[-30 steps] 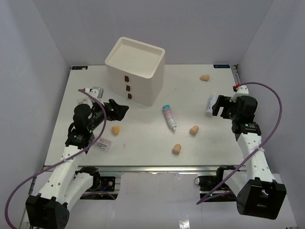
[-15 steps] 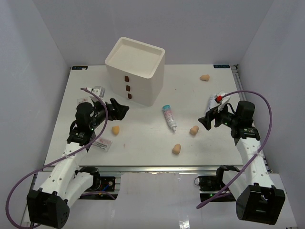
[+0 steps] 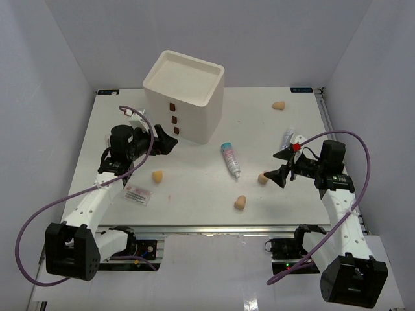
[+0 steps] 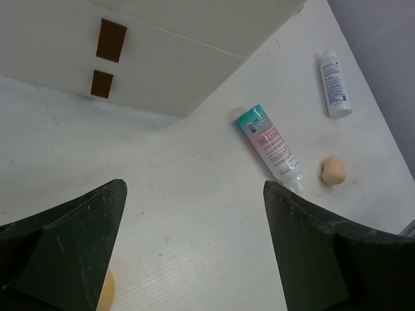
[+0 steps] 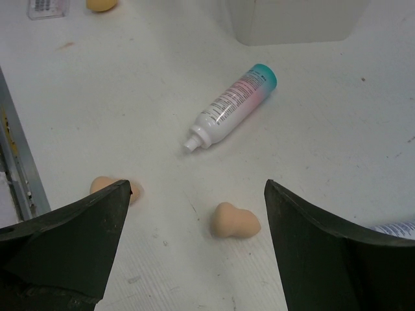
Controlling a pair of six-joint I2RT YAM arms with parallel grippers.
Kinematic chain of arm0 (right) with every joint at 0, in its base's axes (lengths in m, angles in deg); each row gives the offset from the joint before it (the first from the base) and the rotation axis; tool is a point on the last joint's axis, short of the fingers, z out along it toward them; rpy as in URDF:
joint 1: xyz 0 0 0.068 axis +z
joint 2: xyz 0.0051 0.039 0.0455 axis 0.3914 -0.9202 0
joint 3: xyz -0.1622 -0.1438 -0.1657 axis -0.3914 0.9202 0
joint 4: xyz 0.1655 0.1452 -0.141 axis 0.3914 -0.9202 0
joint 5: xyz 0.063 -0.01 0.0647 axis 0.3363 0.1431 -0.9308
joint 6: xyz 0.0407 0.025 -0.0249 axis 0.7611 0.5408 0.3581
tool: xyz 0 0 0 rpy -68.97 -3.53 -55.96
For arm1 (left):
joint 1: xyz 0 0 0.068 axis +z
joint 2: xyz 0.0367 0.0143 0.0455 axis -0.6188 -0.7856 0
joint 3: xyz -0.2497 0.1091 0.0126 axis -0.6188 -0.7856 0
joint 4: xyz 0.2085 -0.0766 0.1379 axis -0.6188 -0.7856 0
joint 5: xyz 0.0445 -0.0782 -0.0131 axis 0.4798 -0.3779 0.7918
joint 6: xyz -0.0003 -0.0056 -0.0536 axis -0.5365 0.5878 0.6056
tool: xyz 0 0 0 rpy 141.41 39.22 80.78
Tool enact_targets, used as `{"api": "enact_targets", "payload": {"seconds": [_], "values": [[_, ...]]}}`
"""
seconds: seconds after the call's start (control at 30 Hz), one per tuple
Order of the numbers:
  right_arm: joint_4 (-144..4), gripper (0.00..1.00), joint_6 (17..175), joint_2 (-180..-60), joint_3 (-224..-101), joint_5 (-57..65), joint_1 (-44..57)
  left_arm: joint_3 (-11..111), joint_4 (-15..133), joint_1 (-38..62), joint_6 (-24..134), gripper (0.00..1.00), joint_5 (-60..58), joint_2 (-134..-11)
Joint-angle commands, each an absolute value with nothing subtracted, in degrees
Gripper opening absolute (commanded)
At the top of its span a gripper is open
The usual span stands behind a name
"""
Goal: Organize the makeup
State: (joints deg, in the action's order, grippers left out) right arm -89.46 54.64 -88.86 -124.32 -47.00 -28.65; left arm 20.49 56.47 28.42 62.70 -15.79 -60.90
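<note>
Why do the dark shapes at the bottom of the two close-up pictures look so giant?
Left wrist view: they are fingers of the left claw, right by the lens, so they dwarf the sharp teal-pink tube. Right wrist view: same for the right claw, framing a crisp sponge. Top view: even light, faint shadows.

White arm links (image 3: 342, 217), black joints (image 3: 332, 159), purple cables (image 3: 369, 172)

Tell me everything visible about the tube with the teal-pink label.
The tube is white plastic by the look, with a label that fades from teal at its wide end through pink to white with fine print, and a narrow white cap. It lies on its side on the table, teal end toward the drawer chest, cap toward the near edge. Only the table touches it; the nearest sponge lies apart.
</note>
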Motion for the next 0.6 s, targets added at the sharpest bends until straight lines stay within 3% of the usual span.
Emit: {"api": "enact_targets", "payload": {"seconds": [0.0,0.33,0.57], "values": [[-90.3,0.9,53.6,-87.9,-126.6,-54.1,-28.7,23.5,66.2,28.6,57.2,0.98,-17.5,-62.3],[-90.1,0.92,53.7,-86.9,-126.6,-54.0,-28.7,42.7,61.1,29.9,53.0,0.9,-13.2,-81.3],[-90.1,0.92,53.7,-86.8,-126.7,-53.5,-28.7,51.8,57.3,30.4,53.2,0.76,-15.2,-89.7]]}}
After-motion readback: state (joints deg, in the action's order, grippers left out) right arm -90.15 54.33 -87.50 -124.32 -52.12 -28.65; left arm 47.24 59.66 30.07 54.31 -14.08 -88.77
